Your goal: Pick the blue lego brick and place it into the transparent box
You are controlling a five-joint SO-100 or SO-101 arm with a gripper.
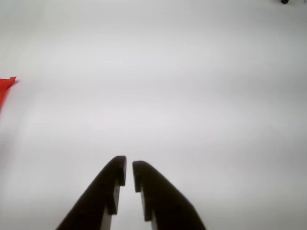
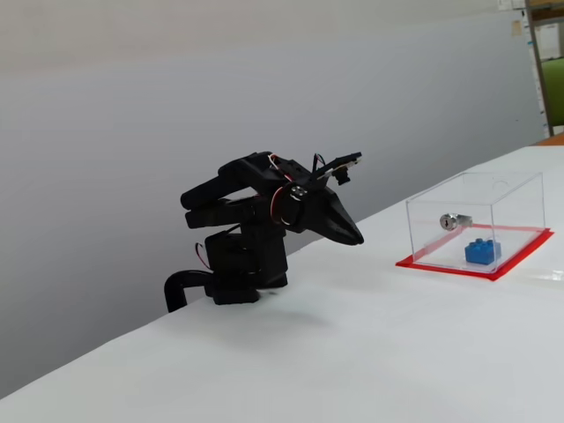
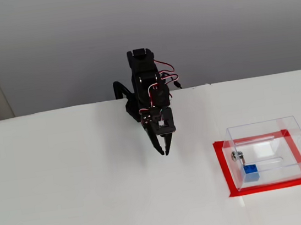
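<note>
A: Fixed view first: where is the small bright blue studded plastic brick [image 2: 481,251]?

B: Inside the clear rectangular plastic box [image 2: 520,189] on its red flat base plate [image 2: 445,264], next to a small silver metal fitting [image 2: 454,220]. In a fixed view from above, the brick [image 3: 251,172] sits in the box's near left corner, well apart from the black two-finger end effector [image 3: 164,152], which hangs to the left of the box.

A: And the end effector?

B: In the wrist view its fingers [image 1: 115,177] are nearly closed, a narrow slit between the tips, holding nothing and touching nothing.

A: Surroundings?

B: A plain white tabletop [image 3: 68,201], with a pale grey wall [image 2: 132,132] behind.
</note>
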